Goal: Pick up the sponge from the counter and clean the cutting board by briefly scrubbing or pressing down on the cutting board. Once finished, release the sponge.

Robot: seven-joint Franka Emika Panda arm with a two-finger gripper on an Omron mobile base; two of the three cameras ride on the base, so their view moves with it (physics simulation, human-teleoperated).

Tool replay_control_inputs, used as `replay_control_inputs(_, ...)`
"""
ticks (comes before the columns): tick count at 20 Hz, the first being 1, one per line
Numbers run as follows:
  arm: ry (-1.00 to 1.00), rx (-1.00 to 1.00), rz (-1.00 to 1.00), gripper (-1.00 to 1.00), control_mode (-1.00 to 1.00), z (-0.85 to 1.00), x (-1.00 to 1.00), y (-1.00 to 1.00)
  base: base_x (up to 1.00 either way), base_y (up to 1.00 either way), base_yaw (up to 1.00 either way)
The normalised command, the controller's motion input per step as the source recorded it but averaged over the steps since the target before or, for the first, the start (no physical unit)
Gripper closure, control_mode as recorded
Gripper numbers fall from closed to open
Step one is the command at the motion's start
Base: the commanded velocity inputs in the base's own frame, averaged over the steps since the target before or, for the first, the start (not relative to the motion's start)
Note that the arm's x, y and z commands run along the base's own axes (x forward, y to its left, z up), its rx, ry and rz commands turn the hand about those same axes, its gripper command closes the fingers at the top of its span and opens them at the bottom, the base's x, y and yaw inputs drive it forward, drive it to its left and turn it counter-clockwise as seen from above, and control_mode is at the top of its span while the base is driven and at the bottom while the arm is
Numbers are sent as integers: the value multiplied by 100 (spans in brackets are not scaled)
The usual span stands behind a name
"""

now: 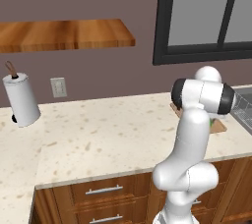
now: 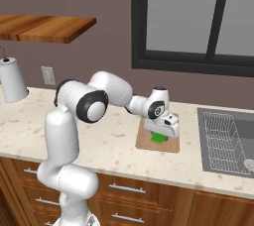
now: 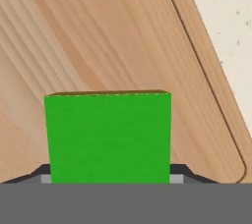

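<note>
Sponge (image 3: 108, 137) sits green face up on the cutting board (image 3: 98, 36), with a thin yellowish edge showing along its far side in the hand view. It lies between the two fingers, whose dark tips just peek out at either side of it. Claw (image 2: 159, 136) is clamped on the sponge as far as the hand view shows: the tips sit flush against both sides with no gap visible. From the right base view the sponge (image 2: 158, 138) shows as a small green patch under the hand, roughly mid-board. I can't tell for sure whether its underside is pressed onto the wood or just above it.

Cutting board (image 2: 149, 143) lies flat on the counter (image 2: 109, 141), between the arm's base and the sink (image 2: 225, 143). One rounded corner and the long edge of the board run diagonally through the hand view, with speckled counter (image 3: 226, 16) beyond. In the left base view the board (image 1: 219, 126) is mostly hidden behind the arm, with only a corner and a sliver of green poking out.

Arm reaches forward and down over the board, wrist pointing at the wood.

Further out: paper towel roll (image 1: 20, 99) upright near the wall at the left, wall outlet (image 1: 58, 87) beside it, wooden shelf (image 1: 64, 34) above, dark-framed window (image 2: 193, 22) over the sink, drawers (image 1: 103, 191) with silver handles below the counter.
</note>
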Motion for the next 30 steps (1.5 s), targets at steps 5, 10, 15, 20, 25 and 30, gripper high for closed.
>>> replay_control_inputs(5,0,1,0,100,-100,29,44,-18,0,0,0)
replay_control_inputs(10,0,2,0,100,-100,7,28,-3,0,0,0)
replay_control_inputs(15,0,0,0,100,-100,-55,0,0,0,0,0)
replay_control_inputs(20,0,0,0,100,-100,-55,0,3,0,0,0)
replay_control_inputs(25,0,0,0,100,-100,8,0,40,0,0,0)
replay_control_inputs(30,0,0,4,100,-100,-1,-5,48,0,0,0)
